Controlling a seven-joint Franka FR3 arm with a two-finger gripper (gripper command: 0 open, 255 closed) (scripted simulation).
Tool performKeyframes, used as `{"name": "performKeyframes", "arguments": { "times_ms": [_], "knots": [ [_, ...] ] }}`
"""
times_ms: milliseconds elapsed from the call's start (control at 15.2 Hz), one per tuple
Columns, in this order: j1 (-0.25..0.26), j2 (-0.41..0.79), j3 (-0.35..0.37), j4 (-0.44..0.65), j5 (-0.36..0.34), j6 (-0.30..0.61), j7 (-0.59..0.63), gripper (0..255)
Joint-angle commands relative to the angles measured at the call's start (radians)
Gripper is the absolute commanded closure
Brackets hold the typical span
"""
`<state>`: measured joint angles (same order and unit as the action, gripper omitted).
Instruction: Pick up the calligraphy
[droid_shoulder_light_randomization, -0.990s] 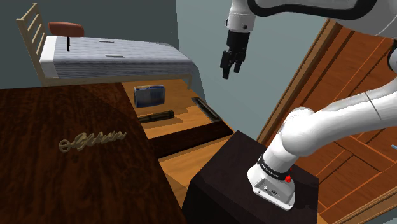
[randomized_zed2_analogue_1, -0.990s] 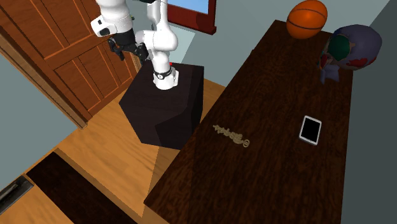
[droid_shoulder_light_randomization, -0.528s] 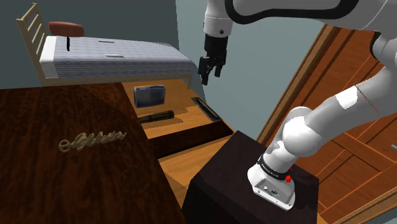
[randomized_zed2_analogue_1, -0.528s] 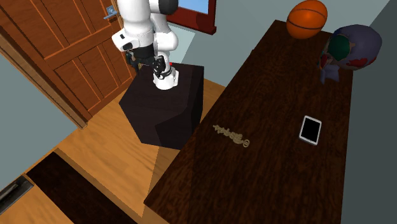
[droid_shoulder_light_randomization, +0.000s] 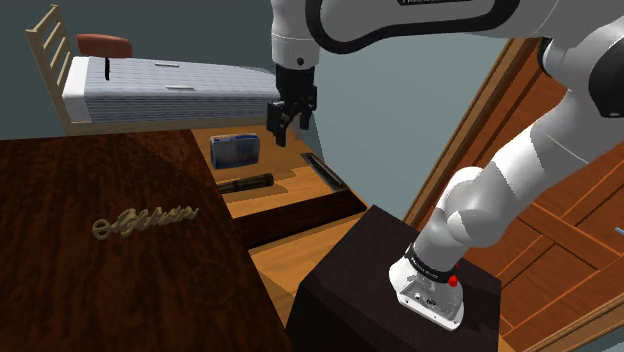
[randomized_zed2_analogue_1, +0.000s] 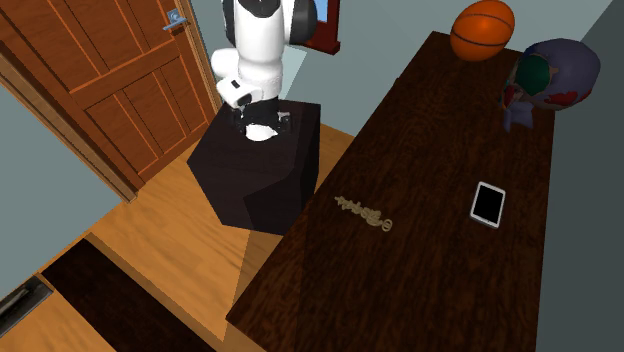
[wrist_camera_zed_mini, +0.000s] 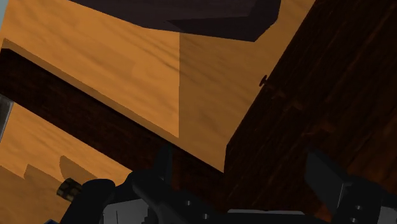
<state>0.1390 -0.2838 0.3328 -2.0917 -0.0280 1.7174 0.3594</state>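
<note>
On the dark counter (droid_shoulder_light_randomization: 100, 290), brassy calligraphy (droid_shoulder_light_randomization: 143, 220), its script unreadable, black fingers (wrist_camera_zed_mini: 324, 178) well away, spread wide, holding nothing.

The white arm (droid_shoulder_light_randomization: 490, 195) arches up and over, its gripper (droid_shoulder_light_randomization: 281, 132) pointing downward with both fingers apart, holding nothing.

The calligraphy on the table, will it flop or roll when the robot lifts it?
Probably stiff: the calligraphy looks like a thin golden piece of joined loops. It lies flat on the dark table, so rolling seems unlikely. Lying so low, it may be fiddly to grip.
</note>
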Motion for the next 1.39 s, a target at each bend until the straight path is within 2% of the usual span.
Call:
{"name": "performKeyframes", "arguments": {
  "times_ms": [0, 330, 660, 990, 1320],
  "knots": [
    [0.012, 0.059, 0.035, 0.037, -0.017, 0.021, 0.039, 0],
    [0.047, 0.225, 0.11, 0.164, -0.091, 0.046, 0.138, 0],
    [0.106, 0.411, 0.165, 0.323, -0.195, 0.039, 0.238, 0],
    [0.2, 0.61, 0.187, 0.52, -0.313, -0.001, 0.319, 0],
    [0.33, 0.821, 0.176, 0.771, -0.422, -0.074, 0.36, 0]
  ]
}}
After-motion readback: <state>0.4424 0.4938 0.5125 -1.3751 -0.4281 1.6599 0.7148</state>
